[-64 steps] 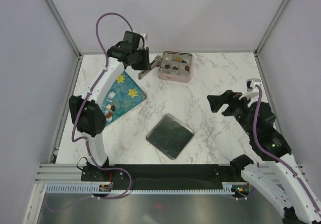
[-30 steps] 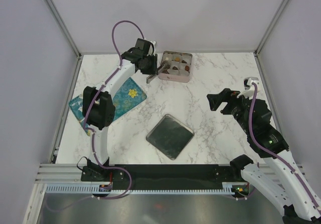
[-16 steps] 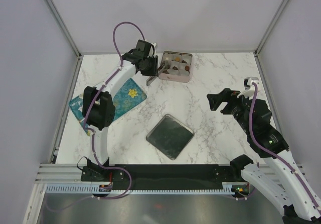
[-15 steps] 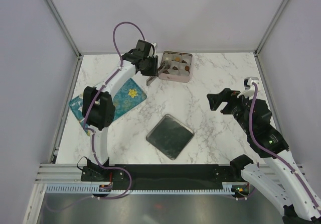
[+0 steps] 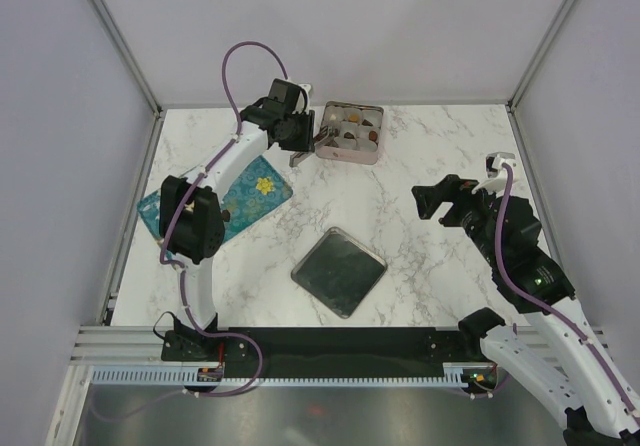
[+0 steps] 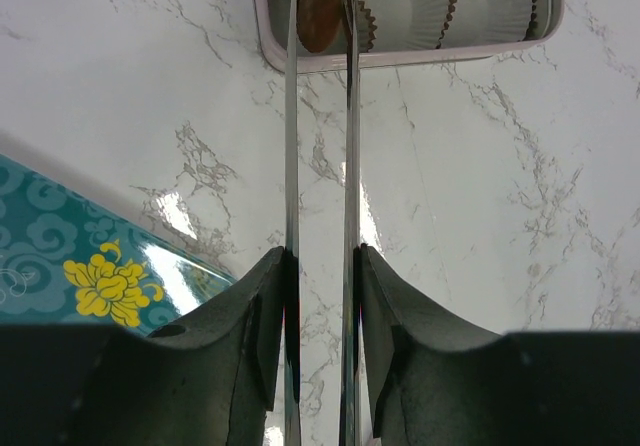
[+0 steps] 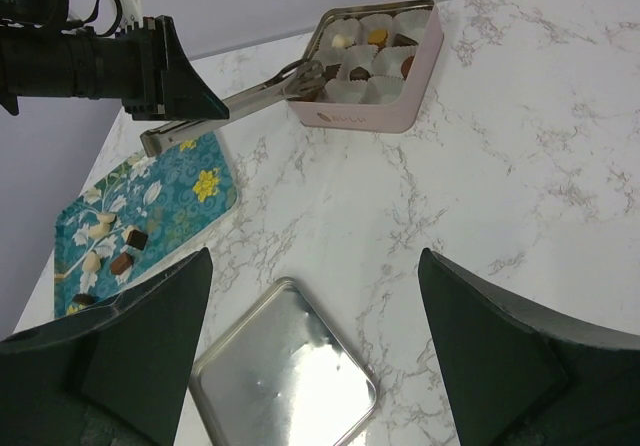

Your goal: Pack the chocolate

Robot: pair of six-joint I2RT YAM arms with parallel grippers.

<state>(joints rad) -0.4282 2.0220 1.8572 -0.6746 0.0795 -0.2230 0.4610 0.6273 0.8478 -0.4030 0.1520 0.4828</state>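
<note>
Chocolate [image 6: 320, 16] in tin [image 7: 365, 116], on tray [image 7: 120, 201]. Left end effector [image 6: 320, 276] grasps tongs [image 7: 265, 91]; right end effector [image 5: 436, 197] released.

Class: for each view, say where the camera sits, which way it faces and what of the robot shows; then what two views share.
Top external: above and behind the bases, looking down on the table; left arm and right arm show.
Left wrist: on the left arm, looks along left gripper and tongs toward the tin.
Right wrist: on the right arm, looking across the table; the open right gripper frames it.
Shared: both wrist views show tin, tongs, blue tray.
</note>
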